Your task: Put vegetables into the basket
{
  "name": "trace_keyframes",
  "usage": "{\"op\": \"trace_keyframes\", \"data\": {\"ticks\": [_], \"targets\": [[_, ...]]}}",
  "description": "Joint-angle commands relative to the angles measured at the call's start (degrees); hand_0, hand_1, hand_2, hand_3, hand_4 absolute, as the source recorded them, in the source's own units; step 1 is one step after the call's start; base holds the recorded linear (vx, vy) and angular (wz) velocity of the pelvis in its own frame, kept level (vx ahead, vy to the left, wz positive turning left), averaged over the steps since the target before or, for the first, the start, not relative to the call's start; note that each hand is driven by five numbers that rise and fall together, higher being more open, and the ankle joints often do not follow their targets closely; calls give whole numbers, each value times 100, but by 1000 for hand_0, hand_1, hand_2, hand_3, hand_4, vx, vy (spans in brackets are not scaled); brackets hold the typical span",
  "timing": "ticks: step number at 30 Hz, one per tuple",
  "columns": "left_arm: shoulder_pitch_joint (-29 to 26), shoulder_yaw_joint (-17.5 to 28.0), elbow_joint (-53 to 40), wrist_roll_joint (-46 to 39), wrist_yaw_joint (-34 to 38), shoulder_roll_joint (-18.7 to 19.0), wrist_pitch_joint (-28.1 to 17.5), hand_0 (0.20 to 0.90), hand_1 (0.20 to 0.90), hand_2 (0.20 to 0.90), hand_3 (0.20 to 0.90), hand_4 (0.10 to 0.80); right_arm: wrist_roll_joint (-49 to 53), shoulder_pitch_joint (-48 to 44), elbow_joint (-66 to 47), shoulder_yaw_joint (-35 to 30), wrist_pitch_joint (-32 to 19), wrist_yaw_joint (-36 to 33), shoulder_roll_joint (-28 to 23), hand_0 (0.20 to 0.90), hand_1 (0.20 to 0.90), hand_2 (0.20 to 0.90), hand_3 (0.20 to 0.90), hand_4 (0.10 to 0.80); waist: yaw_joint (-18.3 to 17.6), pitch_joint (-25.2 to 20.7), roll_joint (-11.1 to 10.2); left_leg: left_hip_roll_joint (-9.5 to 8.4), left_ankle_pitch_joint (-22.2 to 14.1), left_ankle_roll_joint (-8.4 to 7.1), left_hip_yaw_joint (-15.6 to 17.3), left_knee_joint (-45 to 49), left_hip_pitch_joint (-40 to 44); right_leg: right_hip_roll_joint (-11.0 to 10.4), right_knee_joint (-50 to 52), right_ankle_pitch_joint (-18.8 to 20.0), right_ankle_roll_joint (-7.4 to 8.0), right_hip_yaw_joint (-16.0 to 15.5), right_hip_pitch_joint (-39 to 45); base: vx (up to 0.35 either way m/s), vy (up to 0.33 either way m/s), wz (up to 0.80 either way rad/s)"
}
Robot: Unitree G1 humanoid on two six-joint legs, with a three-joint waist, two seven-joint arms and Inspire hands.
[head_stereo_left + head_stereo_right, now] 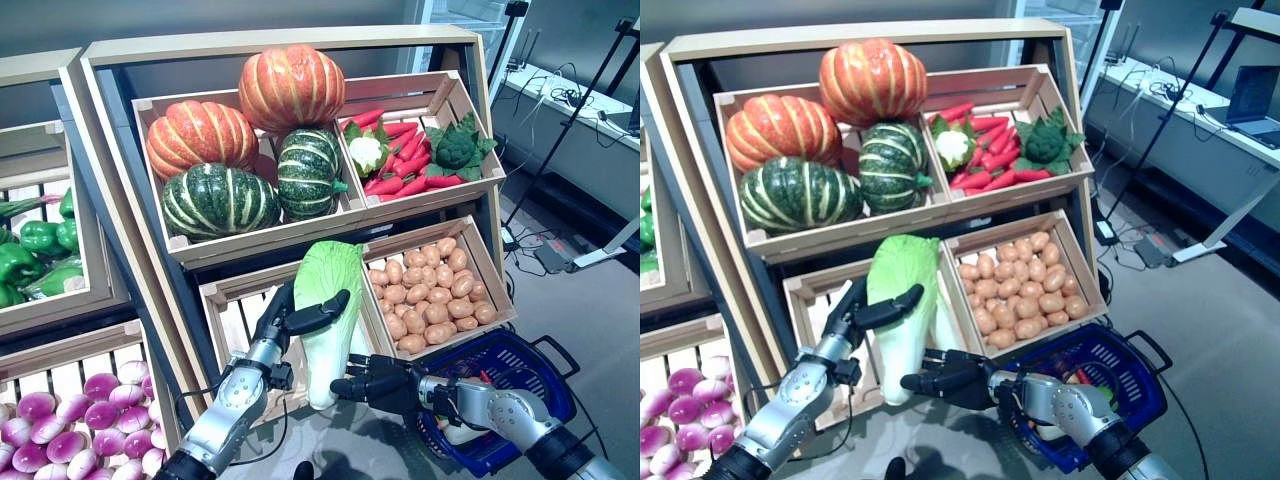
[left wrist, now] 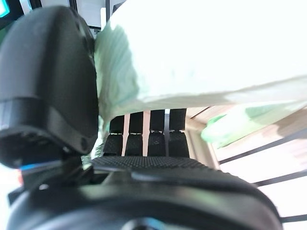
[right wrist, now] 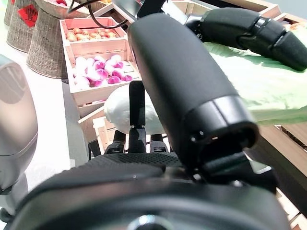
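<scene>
Left hand (image 1: 300, 318) is gripping the napa cabbage (image 1: 330, 310) around its middle: thumb crossing the front of the leaves, fingers (image 2: 144, 136) curling behind them, as the left wrist view shows, with the pale leaf pressing right against them. Cabbage is standing nearly upright, green leafy end above the fingers, white stem end hanging below them.

Right hand (image 1: 385, 385) is meeting the white stem end from the side. Its thumb (image 3: 192, 96) is lying beside the leaf, and one finger is reaching up along the white base in the right wrist view; the fingers are spread open, so this hand is not yet closing on the cabbage.

Blue basket (image 1: 545, 395) is sitting behind the right hand's wrist, on the floor, apart from the cabbage, with a few small items inside. Beyond the fingertips, the slatted crate (image 1: 240, 300) is standing behind the cabbage; the potato crate (image 1: 430, 290) is just beside it. Pumpkins (image 1: 250, 140) are filling the upper crate.
</scene>
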Motion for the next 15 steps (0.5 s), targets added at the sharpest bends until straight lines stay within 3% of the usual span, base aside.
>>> {"op": "trace_keyframes", "data": {"ticks": [1,9,15], "targets": [[-1339,20,-433,201,134,-383,-1110,300,300,300,300,400,521,-472,-726,406,-51,861,604,900,900,900,900,800,88,-301,-97,66,-479,108,-47,11,260,-173,242,301,-313,76,-278,0,0,0],[-1413,-108,-493,78,243,-498,-1040,300,300,300,300,400,482,-451,-686,426,-129,802,770,900,900,900,900,800,63,-292,-99,63,-487,113,-36,11,272,-172,237,294,-315,77,-267,0,0,0],[-1362,-130,-450,-719,3,-651,-1042,300,300,300,300,400,684,-465,-653,427,-264,748,872,900,900,900,900,800,60,-288,-93,68,-489,113,-9,11,282,-172,249,293,-320,84,-272,0,0,0]]}}
